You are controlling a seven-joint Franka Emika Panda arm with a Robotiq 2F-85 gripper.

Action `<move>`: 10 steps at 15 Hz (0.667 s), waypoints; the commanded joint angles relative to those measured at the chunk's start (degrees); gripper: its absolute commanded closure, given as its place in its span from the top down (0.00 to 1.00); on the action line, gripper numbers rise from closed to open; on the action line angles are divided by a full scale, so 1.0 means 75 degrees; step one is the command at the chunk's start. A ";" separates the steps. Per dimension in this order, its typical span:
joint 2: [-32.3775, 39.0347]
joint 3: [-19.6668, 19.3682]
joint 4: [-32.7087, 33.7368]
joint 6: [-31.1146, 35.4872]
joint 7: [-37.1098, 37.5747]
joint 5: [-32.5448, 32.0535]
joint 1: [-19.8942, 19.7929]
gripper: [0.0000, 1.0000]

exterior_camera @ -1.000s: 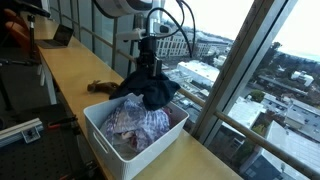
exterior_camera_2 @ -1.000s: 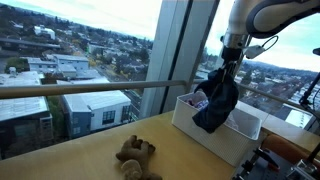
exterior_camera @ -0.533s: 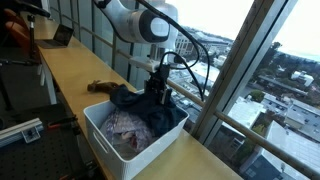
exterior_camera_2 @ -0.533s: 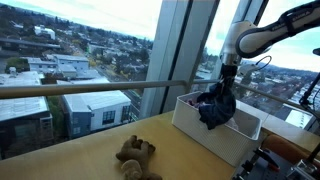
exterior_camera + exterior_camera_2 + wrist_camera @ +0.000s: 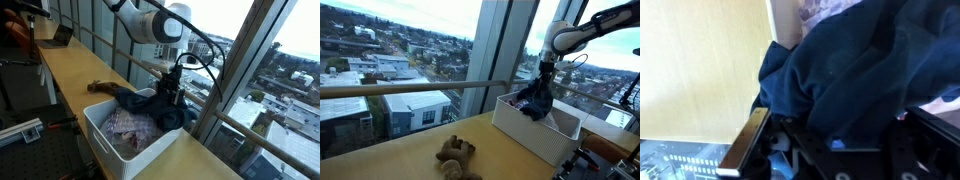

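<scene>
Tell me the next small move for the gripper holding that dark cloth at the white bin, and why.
Probably open the jaws. The gripper is shut on the dark blue cloth, low over the white bin, and most of the cloth hangs from the gripper above the bin, partly over its rim, so letting go should leave it there.
</scene>
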 commanded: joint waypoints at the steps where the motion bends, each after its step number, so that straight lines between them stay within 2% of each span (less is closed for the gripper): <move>1: 0.0210 -0.0087 0.0887 -0.0452 -0.0360 0.0223 -0.0042 0.05; 5: 0.0429 -0.0034 0.1424 -0.0644 -0.0434 0.0214 0.0010 0.05; 10: 0.0671 0.0255 0.0711 -0.0265 -0.0315 0.0210 0.0411 0.05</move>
